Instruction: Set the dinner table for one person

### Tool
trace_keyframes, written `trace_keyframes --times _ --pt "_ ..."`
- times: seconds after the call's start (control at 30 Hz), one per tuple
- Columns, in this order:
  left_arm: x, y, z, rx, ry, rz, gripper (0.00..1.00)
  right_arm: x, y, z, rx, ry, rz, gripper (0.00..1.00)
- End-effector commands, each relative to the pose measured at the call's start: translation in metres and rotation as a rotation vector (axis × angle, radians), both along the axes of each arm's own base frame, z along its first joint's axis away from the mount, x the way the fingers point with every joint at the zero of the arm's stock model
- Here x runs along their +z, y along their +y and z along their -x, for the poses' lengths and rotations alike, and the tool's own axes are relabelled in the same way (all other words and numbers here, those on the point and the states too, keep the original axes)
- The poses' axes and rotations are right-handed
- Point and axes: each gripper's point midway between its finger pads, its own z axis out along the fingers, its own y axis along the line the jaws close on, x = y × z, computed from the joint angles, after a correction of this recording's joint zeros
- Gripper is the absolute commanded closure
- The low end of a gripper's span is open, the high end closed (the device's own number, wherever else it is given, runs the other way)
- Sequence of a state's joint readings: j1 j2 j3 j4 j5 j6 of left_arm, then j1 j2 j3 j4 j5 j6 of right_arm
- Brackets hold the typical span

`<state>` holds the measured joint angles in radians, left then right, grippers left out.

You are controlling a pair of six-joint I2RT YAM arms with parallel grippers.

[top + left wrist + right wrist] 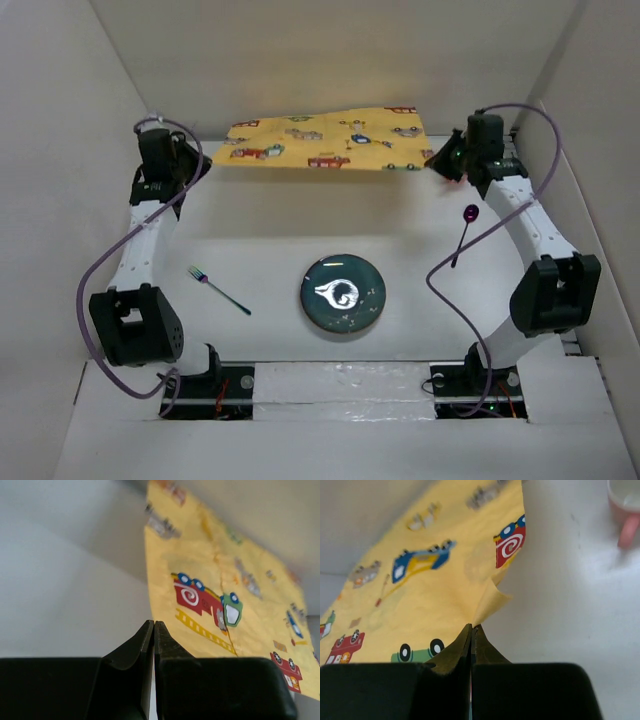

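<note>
The yellow cartoon-car mat [325, 140] hangs stretched between my two grippers above the back of the white dinner table [260, 240]. My left gripper [203, 160] is shut on the mat's left near corner; in the left wrist view the jaws [154, 623] are closed at the edge of the mat [225, 580]. My right gripper [432, 160] is shut on the mat's right near corner; in the right wrist view a fold of the mat [430, 590] rises from the closed fingertips [471, 626].
A dark teal plate [343, 293] lies at the table's front middle. A fork [220, 291] lies to its left and a purple spoon [463, 235] to its right. A pink cup [625, 505] stands beyond the right gripper. White walls enclose the table.
</note>
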<state>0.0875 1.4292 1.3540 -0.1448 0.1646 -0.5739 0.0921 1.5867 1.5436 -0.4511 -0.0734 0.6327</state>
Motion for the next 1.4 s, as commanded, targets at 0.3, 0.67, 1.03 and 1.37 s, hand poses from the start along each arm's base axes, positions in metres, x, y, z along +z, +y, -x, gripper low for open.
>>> trace_keyframes --times 0.3,0.67,1.03,1.37 --pt "-0.207 -0.008 0.035 -0.050 0.370 0.056 1.00 -0.181 -0.003 0.031 -0.017 0.361 0.003 1.00" --pt "-0.239 -0.010 0.091 -0.054 0.491 0.016 1.00 -0.216 -0.008 0.092 -0.018 0.465 0.011 1.00" --pt "-0.252 -0.018 0.130 -0.060 0.573 -0.010 1.00 -0.236 -0.016 0.122 -0.032 0.531 0.024 1.00" --pt "-0.245 -0.012 0.145 -0.044 0.593 -0.045 1.00 -0.227 -0.020 0.124 -0.042 0.521 0.045 1.00"
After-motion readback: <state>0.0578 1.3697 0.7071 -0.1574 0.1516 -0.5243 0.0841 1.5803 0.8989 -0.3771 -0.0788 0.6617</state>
